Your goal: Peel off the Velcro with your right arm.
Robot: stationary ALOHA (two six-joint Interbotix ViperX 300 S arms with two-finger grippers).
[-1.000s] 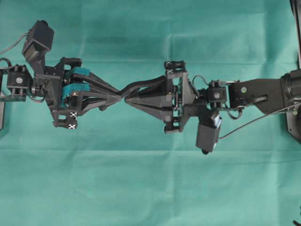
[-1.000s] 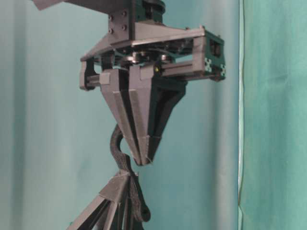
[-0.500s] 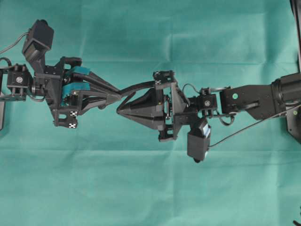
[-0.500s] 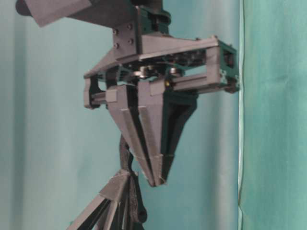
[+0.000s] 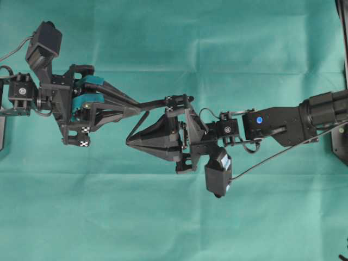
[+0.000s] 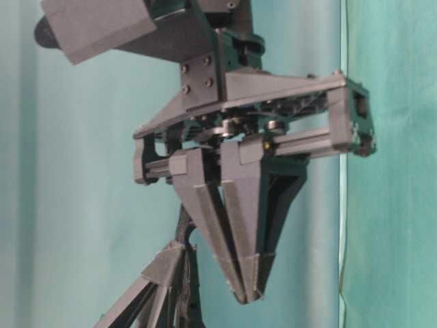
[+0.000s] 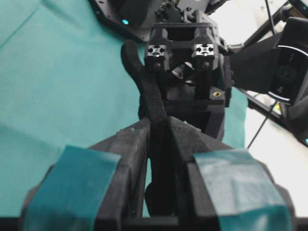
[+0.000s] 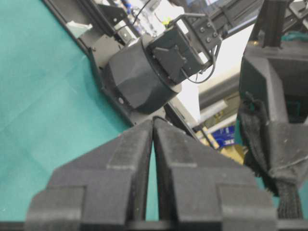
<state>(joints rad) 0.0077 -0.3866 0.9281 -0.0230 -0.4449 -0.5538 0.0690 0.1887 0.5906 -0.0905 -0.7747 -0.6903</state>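
My left gripper (image 5: 136,109), the teal-padded one, is clamped on the Velcro (image 5: 157,102). In the left wrist view the black strip (image 7: 153,103) runs up out of the slot between my two teal-taped fingers (image 7: 120,159), pinched on both sides, and its rounded end curls up toward the left, in front of the right arm's gripper block. From overhead, the strip leaves my left fingertips and stretches rightward, passing along the upper side of my right gripper as far as its marker-tagged corner. A second thin black line slants down from the left fingertips toward the tip of my right gripper (image 5: 129,142); it is a peeled layer held there.

My right fingers (image 8: 144,149) are pressed together, tip to tip. The right wrist view shows only a hairline seam between them and nothing visibly caught in it; the Velcro (image 8: 255,139) hangs off to the right of the fingers, in the left gripper's jaws, but one thin layer of it runs to my right fingertips and is held there.

At table level, my right fingers (image 6: 239,273) point down, closed to a point, with the strip (image 6: 184,232) just behind and to their left, rising from the left gripper's tip. The green cloth (image 5: 163,217) lies under both arms.
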